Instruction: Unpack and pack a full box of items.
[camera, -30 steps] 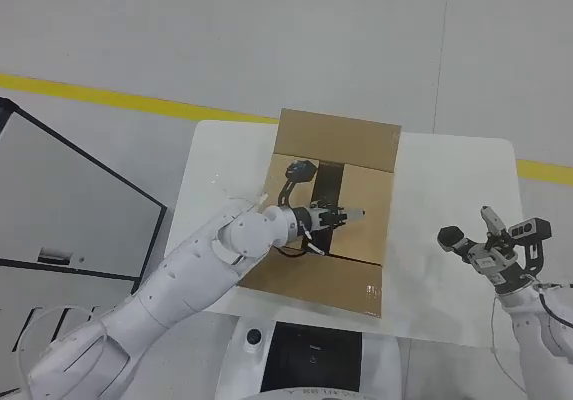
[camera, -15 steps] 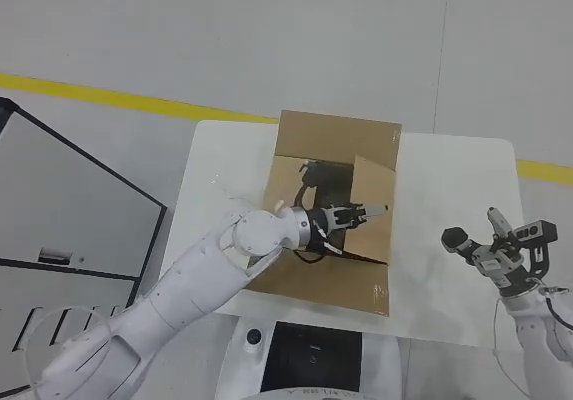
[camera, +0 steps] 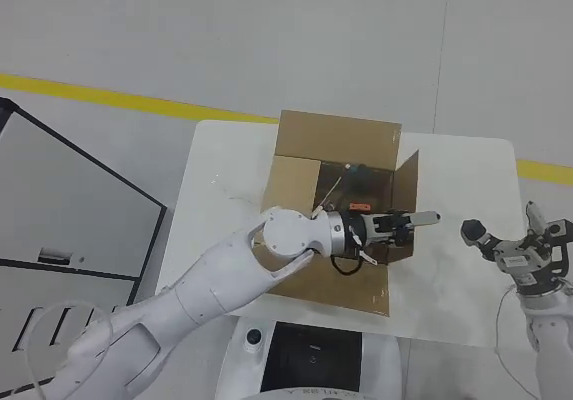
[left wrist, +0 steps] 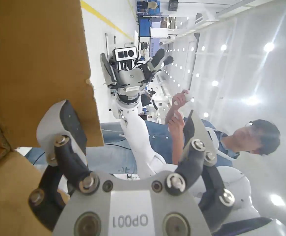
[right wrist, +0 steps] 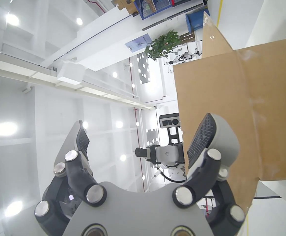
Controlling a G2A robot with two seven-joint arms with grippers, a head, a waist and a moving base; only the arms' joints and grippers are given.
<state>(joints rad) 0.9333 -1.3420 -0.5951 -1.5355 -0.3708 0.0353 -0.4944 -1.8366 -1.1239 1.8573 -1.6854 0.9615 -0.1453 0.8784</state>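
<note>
Brown cardboard box (camera: pixel 338 135) sits mid white desk (camera: pixel 456 160): top flaps open, right flap standing up, dark contents I can't make out. Left gripper (camera: pixel 418 217) is open at that flap's edge. Right gripper (camera: pixel 504 225) is open too, apart from the box on its right.

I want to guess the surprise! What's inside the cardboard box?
Through the open top of the box, dark things show, too shadowed to name. The flaps and the left tool cover the rest.
</note>
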